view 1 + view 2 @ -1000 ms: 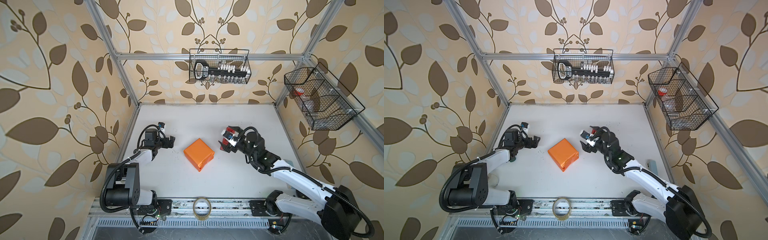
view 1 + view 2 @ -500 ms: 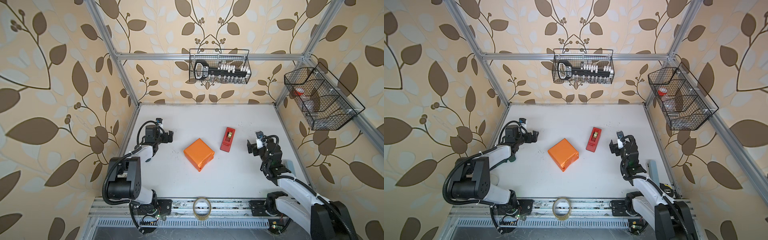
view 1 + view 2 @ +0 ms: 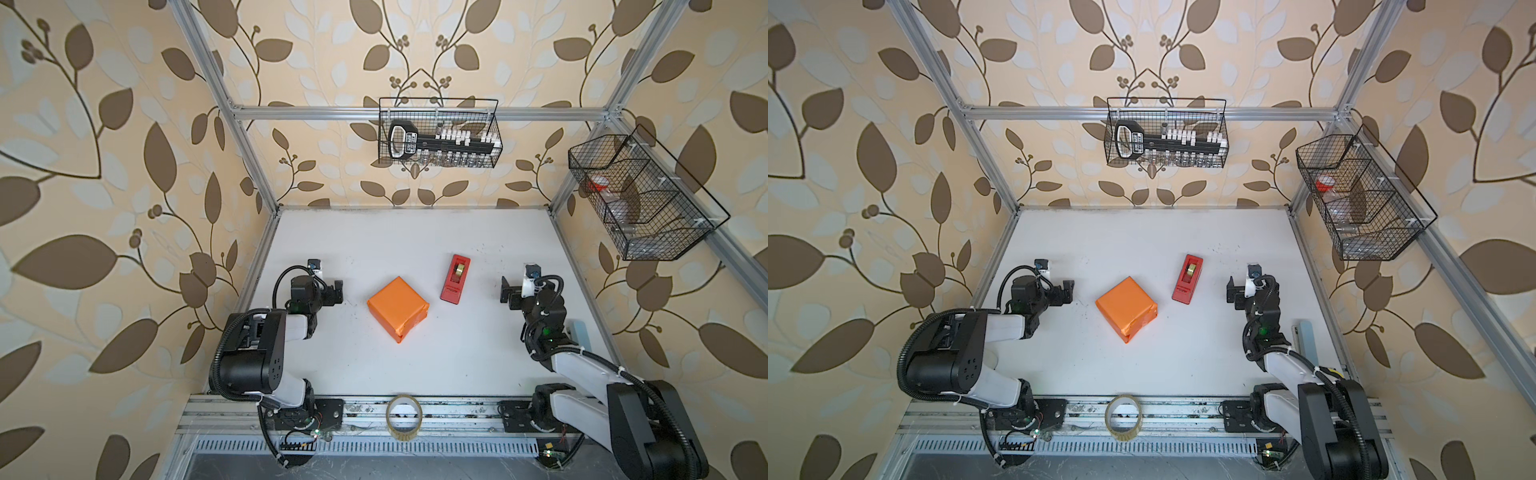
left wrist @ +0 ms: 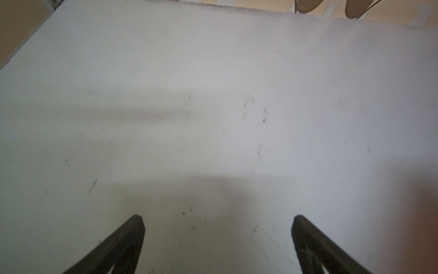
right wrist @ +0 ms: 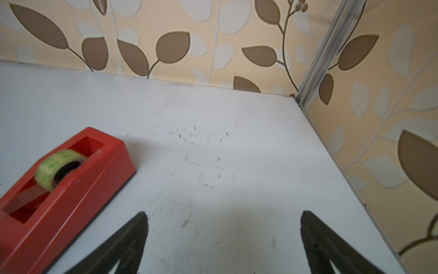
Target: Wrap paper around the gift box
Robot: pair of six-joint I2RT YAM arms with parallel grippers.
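The orange paper [image 3: 397, 307] [image 3: 1125, 307] is folded round a square parcel in the middle of the white table [image 3: 415, 241]. None of the gift box's own surface shows. My left gripper [image 3: 337, 293] [image 3: 1068, 291] hangs to the left of the parcel, apart from it. It is open, and the left wrist view shows only bare table between the fingers of this gripper [image 4: 218, 220]. My right gripper [image 3: 508, 293] [image 3: 1232, 293] is off to the right, beyond the tape dispenser. This gripper [image 5: 224, 217] is open as well and holds nothing.
A red tape dispenser [image 3: 455, 277] [image 3: 1187, 278] [image 5: 59, 180] lies just right of the parcel. A clear tape roll [image 3: 404, 422] sits on the front rail. Wire baskets hang on the back wall [image 3: 438, 139] and right wall [image 3: 640, 199].
My right gripper has left the red tape dispenser on the table and drawn back to the right. The left arm has shifted slightly. The parcel has not moved.
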